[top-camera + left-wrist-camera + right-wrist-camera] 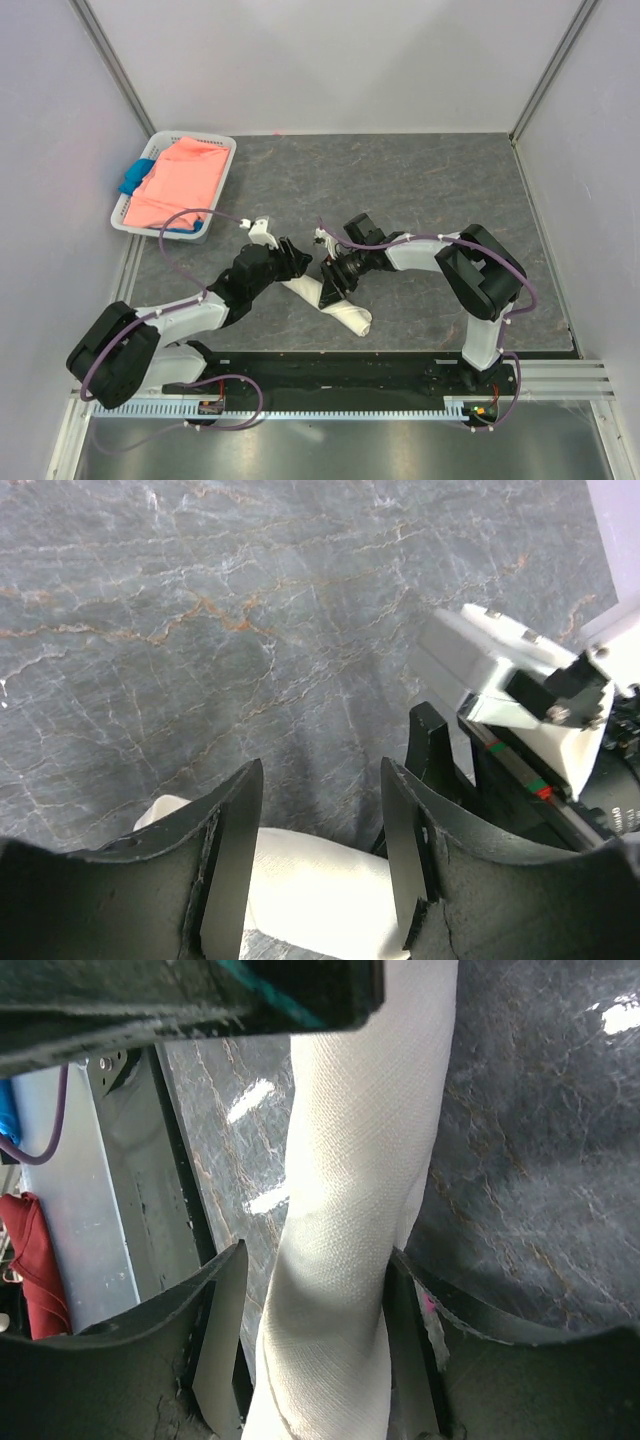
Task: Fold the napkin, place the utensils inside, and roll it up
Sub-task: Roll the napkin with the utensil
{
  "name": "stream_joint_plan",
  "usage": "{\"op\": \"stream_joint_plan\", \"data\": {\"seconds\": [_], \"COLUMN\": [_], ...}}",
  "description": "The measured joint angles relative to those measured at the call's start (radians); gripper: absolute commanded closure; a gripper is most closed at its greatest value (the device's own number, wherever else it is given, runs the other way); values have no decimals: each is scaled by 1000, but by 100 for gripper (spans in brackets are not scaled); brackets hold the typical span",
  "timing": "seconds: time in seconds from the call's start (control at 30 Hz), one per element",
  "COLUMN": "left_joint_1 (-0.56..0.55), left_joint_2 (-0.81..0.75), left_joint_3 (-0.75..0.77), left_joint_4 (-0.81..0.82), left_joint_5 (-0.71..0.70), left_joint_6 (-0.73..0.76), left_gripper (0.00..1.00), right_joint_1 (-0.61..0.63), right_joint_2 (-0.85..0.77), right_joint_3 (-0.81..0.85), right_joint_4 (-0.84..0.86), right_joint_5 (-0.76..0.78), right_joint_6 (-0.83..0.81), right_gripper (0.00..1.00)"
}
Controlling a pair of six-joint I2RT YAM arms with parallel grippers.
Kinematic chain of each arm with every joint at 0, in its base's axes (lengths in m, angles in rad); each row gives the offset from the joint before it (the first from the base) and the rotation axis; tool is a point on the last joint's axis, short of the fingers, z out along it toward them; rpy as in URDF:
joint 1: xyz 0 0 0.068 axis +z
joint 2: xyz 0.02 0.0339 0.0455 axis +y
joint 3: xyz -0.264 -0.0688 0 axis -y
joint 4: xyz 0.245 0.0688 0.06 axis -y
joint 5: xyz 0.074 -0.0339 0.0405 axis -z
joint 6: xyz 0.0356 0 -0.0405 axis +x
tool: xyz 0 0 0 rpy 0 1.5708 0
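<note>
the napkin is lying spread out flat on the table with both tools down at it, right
Not flat: the napkin is rolled up into a tube, as the top view shows. It does lie on the table, but only the right tool is down at it, at its middle; the left tool is above one end.

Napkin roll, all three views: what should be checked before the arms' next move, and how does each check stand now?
1. Napkin rolled into a tube, lying on the table: ok.
2. Spoon tucked inside: cannot tell; none shows.
3. Right gripper clamped on the roll: not ok; there is a gap beside one finger.
4. Left gripper gripping the roll: not ok; its fingers are open above it.
5. Basket clear of both arms: ok.
</note>
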Motion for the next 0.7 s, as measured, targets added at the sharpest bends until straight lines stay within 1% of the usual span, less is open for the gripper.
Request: {"op": "stream_joint_plan", "data": {"seconds": [0.13, 0.17, 0.2, 0.37, 0.43, 0.57, 0.7], "left_joint_1": [0, -1, -1, -2, -3, -3, -3], "left_joint_2": [-17, -51, -61, -212, -239, -223, -116], "left_joint_3": [-38, -69, -76, -134, -149, -179, -189], "left_joint_4": [24, 27, 28, 38, 59, 86, 145], "left_joint_5": [7, 10, 10, 43, 53, 76, 107], "left_joint_6": [-17, -25, -27, -46, -53, -69, -80], "left_gripper": [43, 43, 43, 43, 43, 43, 43], "right_joint_1": [0, 0, 0, -2, -2, -2, -2], "right_joint_2": [0, 1, 1, 10, 15, 24, 26], "right_joint_3": [0, 0, 0, 4, 6, 12, 14], "right_joint_4": [0, 1, 1, 5, 5, 8, 9], "right_joint_5": [-3, -3, -2, -11, -17, -28, -29], "right_joint_6": [16, 21, 23, 52, 62, 80, 96], "right_gripper": [33, 33, 33, 32, 32, 32, 31]}}
